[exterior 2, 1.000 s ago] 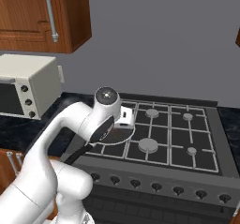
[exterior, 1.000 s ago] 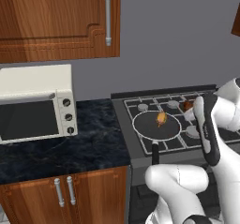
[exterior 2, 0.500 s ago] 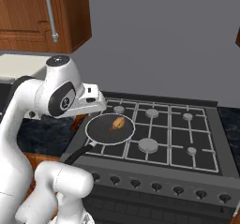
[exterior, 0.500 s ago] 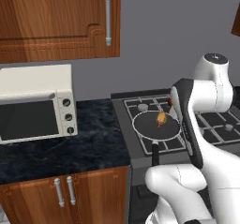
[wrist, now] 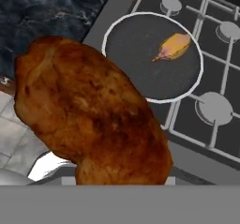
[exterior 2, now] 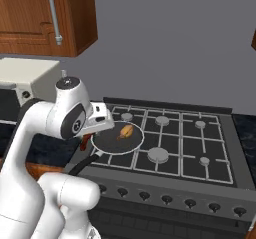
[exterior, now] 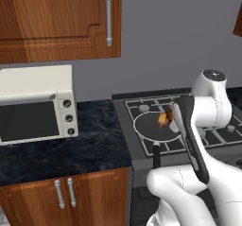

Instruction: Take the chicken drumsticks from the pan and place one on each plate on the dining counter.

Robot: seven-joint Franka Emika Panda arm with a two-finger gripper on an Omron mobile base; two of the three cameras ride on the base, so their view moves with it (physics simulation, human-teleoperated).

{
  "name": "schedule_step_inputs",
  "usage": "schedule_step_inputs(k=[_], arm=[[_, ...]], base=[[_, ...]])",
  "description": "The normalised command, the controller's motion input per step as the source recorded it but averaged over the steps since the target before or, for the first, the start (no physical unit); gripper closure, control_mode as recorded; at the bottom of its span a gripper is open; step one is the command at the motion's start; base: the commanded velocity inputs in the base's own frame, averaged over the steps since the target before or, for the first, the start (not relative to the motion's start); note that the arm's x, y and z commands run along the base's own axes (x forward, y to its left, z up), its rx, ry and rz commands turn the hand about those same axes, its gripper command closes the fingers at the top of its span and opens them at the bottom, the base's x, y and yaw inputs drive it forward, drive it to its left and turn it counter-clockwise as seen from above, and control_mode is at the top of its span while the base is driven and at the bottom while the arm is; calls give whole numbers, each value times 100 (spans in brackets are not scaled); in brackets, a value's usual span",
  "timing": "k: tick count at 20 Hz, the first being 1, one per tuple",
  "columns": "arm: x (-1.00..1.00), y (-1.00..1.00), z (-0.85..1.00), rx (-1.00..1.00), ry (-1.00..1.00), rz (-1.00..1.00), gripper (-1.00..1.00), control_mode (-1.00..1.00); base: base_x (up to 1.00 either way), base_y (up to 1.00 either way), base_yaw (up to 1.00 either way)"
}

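dark drumstick [wrist: 93, 115] between the fingers, above pan [wrist: 140, 54]

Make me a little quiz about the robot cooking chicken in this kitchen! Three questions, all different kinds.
1. True or false: the pan has two drumsticks in it.
2. What is the gripper holding? A) a plate B) the reddish-brown drumstick C) a spoon
3. What white appliance sits on the counter left of the stove?

Key:
1. False, only the golden-tan drumstick lies there.
2. B
3. The toaster oven.
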Motion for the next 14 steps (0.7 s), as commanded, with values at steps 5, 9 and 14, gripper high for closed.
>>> schedule_step_inputs(k=[5,9,14], arm=[[0,0,0,0,0,0,100,100],[0,0,0,0,0,0,100,100],[0,0,0,0,0,0,100,100]], base=[[-29,-13,49],[-55,-17,64],[-46,-18,70]])
